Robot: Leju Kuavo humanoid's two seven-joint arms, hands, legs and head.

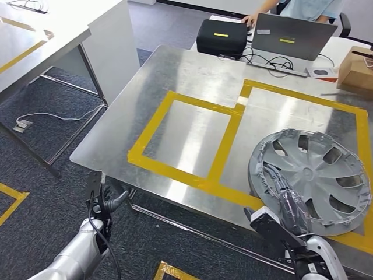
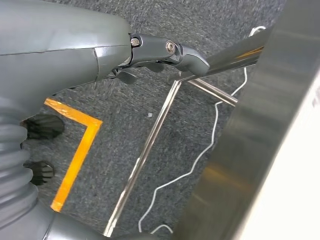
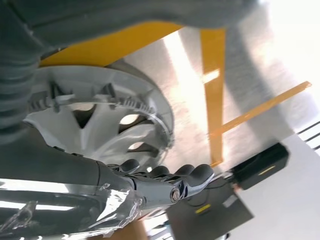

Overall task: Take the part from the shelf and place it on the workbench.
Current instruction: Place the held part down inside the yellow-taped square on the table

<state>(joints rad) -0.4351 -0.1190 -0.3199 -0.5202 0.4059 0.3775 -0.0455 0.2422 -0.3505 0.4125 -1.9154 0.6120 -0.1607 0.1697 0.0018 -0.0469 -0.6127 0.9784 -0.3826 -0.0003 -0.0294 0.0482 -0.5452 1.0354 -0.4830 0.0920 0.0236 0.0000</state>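
Right hand (image 1: 288, 204) open over the hubcap (image 1: 315, 178) rim on the steel workbench (image 1: 185, 76), fingers stretched out over it, left hand (image 1: 103, 204) spread, empty, below workbench edge, laptop (image 1: 292, 36) at workbench's far side.

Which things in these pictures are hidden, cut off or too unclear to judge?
- Right hand over the hubcap: its own back hides the palm in the head view.
- Hubcap, right wrist view: the hand covers its near part.
- Person: cut off by the head view's top edge.

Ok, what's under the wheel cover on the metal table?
The wheel cover lies on the steel table, overlapping yellow tape. The right hand is open over its near edge. Whatever lies beneath is hidden.
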